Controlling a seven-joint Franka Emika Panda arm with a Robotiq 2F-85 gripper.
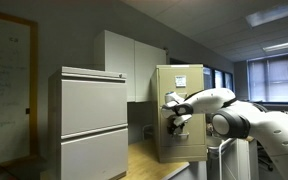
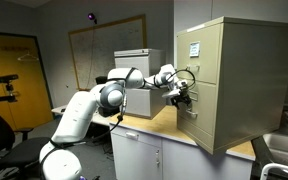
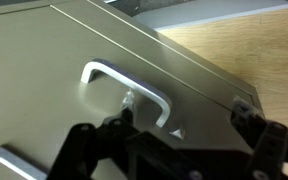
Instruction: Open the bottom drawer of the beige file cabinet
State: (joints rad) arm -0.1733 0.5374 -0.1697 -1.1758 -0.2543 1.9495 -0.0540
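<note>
The beige file cabinet (image 1: 184,85) (image 2: 249,80) stands on a wooden counter, with white paper sheets on its upper front. Its bottom drawer (image 1: 189,142) (image 2: 202,125) is slightly open. My gripper (image 1: 175,121) (image 2: 185,96) is right in front of the cabinet's front. In the wrist view the drawer front (image 3: 44,70) fills the frame and its silver bar handle (image 3: 124,85) lies just ahead of my gripper (image 3: 169,140). The gripper is open and empty, with the fingers wide apart and not touching the handle.
A wider pale grey cabinet (image 1: 89,125) (image 2: 131,60) stands on the counter. White wall cupboards (image 1: 124,60) hang behind. The wooden counter (image 1: 149,160) (image 2: 159,122) (image 3: 249,40) extends in front of the beige cabinet. A whiteboard (image 2: 99,50) is on the far wall.
</note>
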